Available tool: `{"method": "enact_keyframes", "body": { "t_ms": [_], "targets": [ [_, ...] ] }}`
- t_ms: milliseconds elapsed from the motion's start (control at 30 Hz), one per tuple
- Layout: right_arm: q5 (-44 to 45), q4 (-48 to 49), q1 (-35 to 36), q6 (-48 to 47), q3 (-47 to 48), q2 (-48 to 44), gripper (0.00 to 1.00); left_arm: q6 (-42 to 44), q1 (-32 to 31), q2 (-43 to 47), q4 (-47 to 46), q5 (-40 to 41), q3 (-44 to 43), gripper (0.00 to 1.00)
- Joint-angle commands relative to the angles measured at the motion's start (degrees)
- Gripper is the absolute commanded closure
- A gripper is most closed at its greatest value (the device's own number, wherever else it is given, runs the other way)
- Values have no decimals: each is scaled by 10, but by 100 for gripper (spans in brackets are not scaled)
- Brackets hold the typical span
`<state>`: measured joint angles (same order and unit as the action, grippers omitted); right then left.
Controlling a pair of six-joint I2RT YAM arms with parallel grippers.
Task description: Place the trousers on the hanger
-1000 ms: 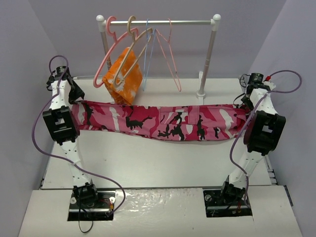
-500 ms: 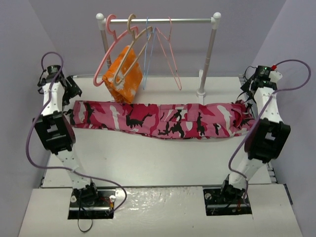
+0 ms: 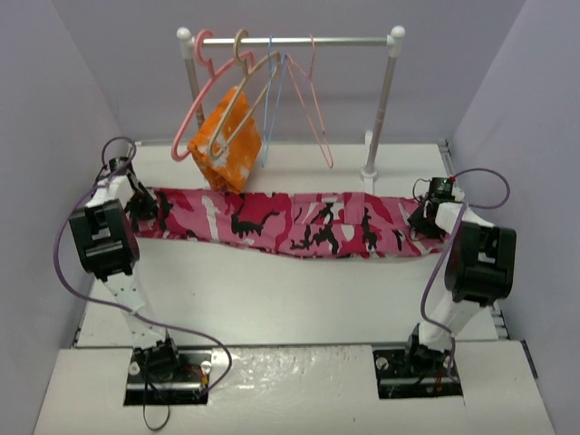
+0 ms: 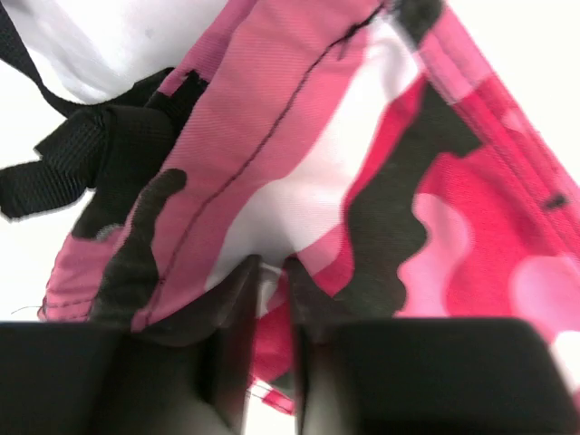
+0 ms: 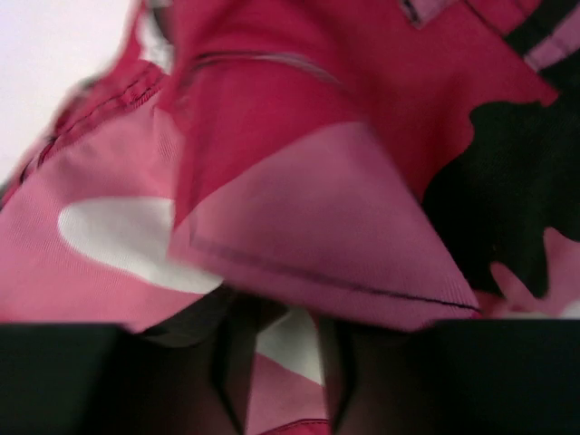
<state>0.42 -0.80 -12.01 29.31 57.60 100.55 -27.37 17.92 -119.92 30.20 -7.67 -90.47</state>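
The camouflage trousers (image 3: 290, 222) lie stretched left to right across the middle of the table, low on or just over its surface. My left gripper (image 3: 138, 205) is closing on their left end, and the fabric (image 4: 299, 154) shows between its fingers (image 4: 237, 299). My right gripper (image 3: 426, 217) is still partly open at their right end, with cloth (image 5: 299, 208) between and over its fingers (image 5: 231, 353). The beige hanger (image 3: 237, 95) hangs tilted from the rail at the back left, behind the trousers.
A clothes rack (image 3: 385, 100) stands at the back of the table. It carries a thick pink hanger (image 3: 192, 109), thin blue and pink wire hangers (image 3: 304, 109) and an orange-and-white cloth (image 3: 231, 140). Purple walls close in on both sides.
Both arms have come down and a little inward. The trousers already lay on the table before and have hardly moved. The left gripper has closed further; the right is nearly unchanged.
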Motion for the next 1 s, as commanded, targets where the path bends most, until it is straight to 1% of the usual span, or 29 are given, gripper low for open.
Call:
{"method": "enact_keyframes", "body": {
  "t_ms": [0,67,133,200,267,367,433,567,633,667,733,800,833,967],
  "targets": [
    [-7,49,-38,22,-52,3,86,-7,16,6,20,35,33,97],
    [20,32,-63,29,-71,-9,88,-10,21,12,37,60,56,100],
    [49,5,-72,35,-78,-32,87,-20,33,21,49,71,80,100],
    [91,-35,-73,41,-75,-51,83,-34,58,40,43,71,118,100],
    [109,-70,-75,53,-68,-78,80,-40,72,65,37,71,149,100],
    [137,-96,-76,63,-66,-110,77,-42,88,91,37,71,198,100],
    [146,-114,-78,65,-68,-130,75,-44,97,114,39,91,216,100],
    [147,-136,-78,62,-78,-189,72,-60,107,191,37,100,270,100],
    [132,-133,-72,61,-75,-220,67,-66,107,222,26,91,280,100],
    [130,-130,-59,60,-72,-225,65,-69,107,240,18,83,282,98],
    [117,-125,-13,52,-54,-255,57,-87,106,284,-7,39,282,83],
    [110,-124,25,43,-40,-273,50,-89,98,306,-2,27,264,70],
    [98,-122,34,37,-37,-276,48,-84,92,314,7,29,258,66],
    [41,-106,90,11,-41,-282,46,-61,65,358,29,63,245,62]
  ]
}}
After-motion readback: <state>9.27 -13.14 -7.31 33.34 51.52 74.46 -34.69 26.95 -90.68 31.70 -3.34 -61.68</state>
